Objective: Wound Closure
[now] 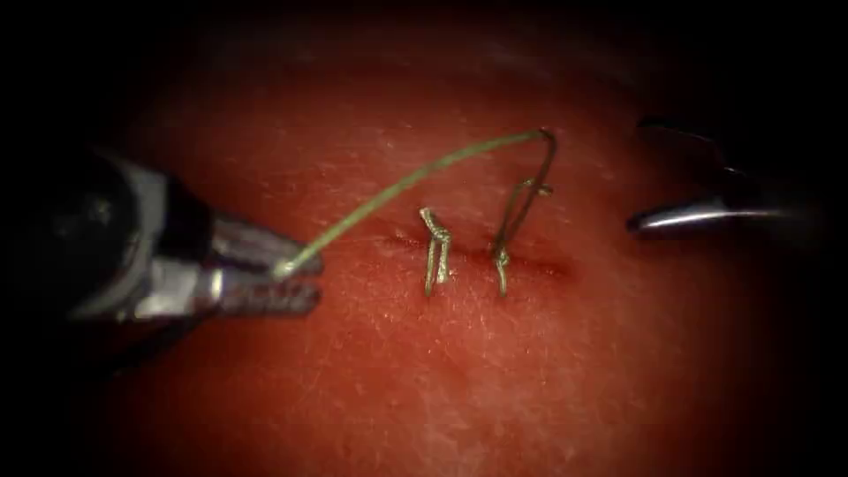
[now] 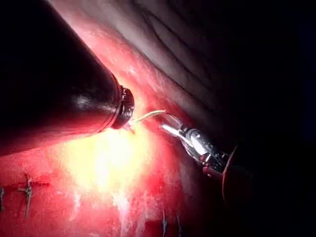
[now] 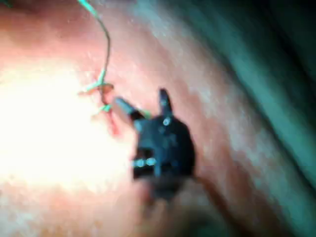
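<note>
My left tool (image 1: 296,274) lies to the left of the cut (image 1: 539,265), its jaws shut on the green thread (image 1: 397,185). From there the thread rises to the right, bends over at a high loop (image 1: 543,137) and drops to a knotted stitch (image 1: 501,258) on the cut. My right tool (image 1: 638,175) hovers right of the cut with both jaws spread open and nothing between them. In the right wrist view the right tool (image 3: 140,98) stands open close beside the knot (image 3: 101,90). In the left wrist view the left tool (image 2: 129,127) holds the thread (image 2: 148,116).
A finished stitch (image 1: 433,252) with short cut ends crosses the cut left of the knotted one. The tissue (image 1: 459,380) is red, with no pooled fluid. In the left wrist view, older stitches (image 2: 27,190) sit further along, and the right tool (image 2: 170,129) is near.
</note>
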Robot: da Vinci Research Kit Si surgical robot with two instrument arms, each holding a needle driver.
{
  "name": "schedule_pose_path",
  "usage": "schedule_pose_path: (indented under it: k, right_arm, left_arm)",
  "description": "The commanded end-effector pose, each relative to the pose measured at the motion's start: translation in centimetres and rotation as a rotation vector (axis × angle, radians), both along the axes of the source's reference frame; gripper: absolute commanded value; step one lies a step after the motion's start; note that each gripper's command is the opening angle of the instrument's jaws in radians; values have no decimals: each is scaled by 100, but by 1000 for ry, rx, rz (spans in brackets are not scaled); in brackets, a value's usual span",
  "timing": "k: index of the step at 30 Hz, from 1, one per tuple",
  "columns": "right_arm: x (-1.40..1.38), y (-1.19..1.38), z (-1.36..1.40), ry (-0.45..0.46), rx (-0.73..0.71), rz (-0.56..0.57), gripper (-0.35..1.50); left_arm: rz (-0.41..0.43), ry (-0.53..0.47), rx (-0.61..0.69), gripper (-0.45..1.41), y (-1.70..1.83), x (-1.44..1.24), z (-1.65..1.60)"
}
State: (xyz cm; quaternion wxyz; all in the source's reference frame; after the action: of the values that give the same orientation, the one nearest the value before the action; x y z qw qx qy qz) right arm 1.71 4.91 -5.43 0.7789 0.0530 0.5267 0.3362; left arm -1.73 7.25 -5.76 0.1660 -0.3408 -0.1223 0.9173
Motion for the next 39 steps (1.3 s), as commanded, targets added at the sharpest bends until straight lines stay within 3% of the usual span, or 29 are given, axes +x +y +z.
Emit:
schedule_pose_path:
  k: [1,9,15,18,24,27,34,39]
  right_arm:
    - [28,1,4,1,-24,10,-35]
    - [50,9,25,-36,-72,73,-35]
    - [57,11,36,-37,-101,61,-35]
    - [49,13,37,-39,-117,49,-35]
    - [3,23,43,-87,-148,55,-35]
    - [-3,27,46,-96,-151,60,-35]
    - [47,36,65,-54,-154,37,-35]
    - [78,30,81,-26,-167,11,-35]
  left_arm:
    - [-2,3,-2,-35,8,-1,16]
    - [-13,22,0,-35,30,16,54]
    - [-14,18,7,-35,41,13,64]
    - [-14,16,9,-35,44,13,67]
    - [-7,15,11,-35,43,23,66]
    - [-5,18,12,-35,41,24,64]
    - [9,14,8,-35,44,5,60]
    - [5,18,5,-35,57,7,71]
